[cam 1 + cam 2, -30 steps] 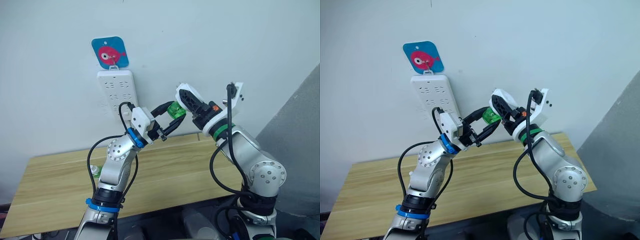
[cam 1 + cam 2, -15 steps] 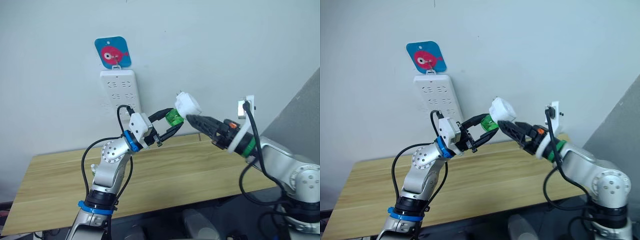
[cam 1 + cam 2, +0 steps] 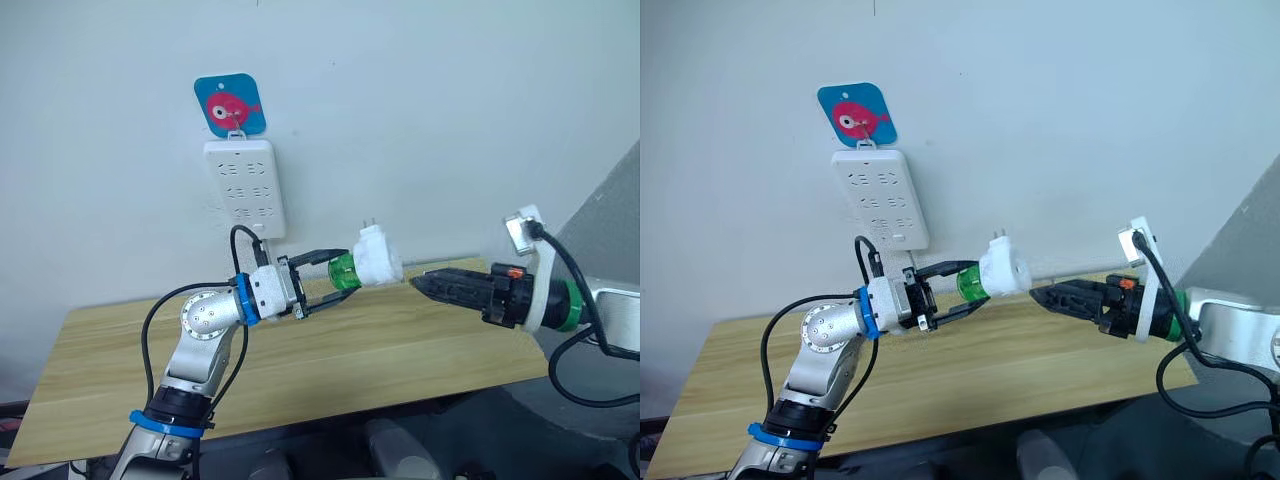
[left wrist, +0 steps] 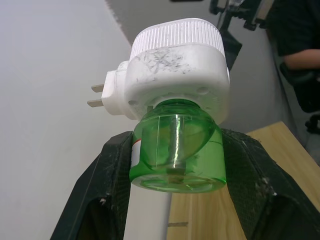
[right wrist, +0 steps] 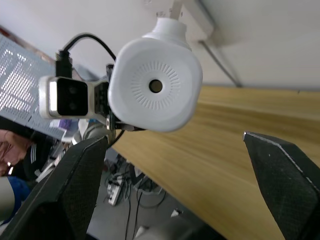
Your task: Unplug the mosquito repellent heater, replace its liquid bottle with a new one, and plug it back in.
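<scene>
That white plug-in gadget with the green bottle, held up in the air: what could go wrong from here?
1. The left gripper clamps only the green bottle, while the mosquito repellent heater hangs off its far end with nothing else touching it. If the joint between them loosens, the heater might drop onto the wooden table.

2. The right gripper is open, a short way off and pointing at the heater. Closing off-centre on the rounded shell could knock it aside or tilt the bottle in the fingers.
</scene>
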You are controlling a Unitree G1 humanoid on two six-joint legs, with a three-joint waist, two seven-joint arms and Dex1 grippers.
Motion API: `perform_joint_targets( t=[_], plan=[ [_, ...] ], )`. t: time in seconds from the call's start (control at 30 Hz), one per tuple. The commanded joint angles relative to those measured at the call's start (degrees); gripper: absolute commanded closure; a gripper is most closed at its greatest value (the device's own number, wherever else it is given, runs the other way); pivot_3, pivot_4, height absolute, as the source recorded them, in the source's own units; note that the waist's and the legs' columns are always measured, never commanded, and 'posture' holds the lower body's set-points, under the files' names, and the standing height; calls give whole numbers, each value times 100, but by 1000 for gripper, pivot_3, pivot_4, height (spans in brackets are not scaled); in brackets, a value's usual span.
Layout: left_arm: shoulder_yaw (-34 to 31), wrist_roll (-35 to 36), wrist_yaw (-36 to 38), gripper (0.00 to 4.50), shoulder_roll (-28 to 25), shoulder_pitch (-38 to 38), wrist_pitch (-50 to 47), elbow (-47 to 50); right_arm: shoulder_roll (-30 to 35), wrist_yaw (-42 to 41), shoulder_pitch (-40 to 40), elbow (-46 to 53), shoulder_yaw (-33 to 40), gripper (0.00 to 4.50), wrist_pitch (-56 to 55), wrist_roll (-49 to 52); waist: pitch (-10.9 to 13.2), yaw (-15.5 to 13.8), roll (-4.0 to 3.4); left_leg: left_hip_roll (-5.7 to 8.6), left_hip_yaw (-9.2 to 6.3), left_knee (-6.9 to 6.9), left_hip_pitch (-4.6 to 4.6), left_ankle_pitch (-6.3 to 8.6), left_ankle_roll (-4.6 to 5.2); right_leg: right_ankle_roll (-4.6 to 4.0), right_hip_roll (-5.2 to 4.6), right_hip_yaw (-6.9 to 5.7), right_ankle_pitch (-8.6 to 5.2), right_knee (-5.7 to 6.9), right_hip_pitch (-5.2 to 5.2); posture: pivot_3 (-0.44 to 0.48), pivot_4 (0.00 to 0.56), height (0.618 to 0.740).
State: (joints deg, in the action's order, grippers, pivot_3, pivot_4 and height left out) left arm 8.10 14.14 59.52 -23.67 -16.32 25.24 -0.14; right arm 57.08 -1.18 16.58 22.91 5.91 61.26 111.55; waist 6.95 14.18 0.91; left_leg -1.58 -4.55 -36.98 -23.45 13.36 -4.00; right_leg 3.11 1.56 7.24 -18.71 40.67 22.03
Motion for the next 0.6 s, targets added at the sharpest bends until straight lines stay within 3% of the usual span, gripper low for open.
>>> perform_joint_targets(
  t=[0.03,0.6],
  plan=[
    [53,-78,117,2211,-106,-25,469,-10,12,-103,231,-17,-186,0,7,145,5,-6,0,0,0,0,0,0,0,0,0,0,0,0,0,-265,104,724],
    [206,-219,43,2211,-217,-55,881,-90,-899,200,1116,-676,-984,0,233,145,45,-33,-4,-4,-1,0,-1,0,0,0,2,1,0,-2,1,-236,113,724]
  ],
)
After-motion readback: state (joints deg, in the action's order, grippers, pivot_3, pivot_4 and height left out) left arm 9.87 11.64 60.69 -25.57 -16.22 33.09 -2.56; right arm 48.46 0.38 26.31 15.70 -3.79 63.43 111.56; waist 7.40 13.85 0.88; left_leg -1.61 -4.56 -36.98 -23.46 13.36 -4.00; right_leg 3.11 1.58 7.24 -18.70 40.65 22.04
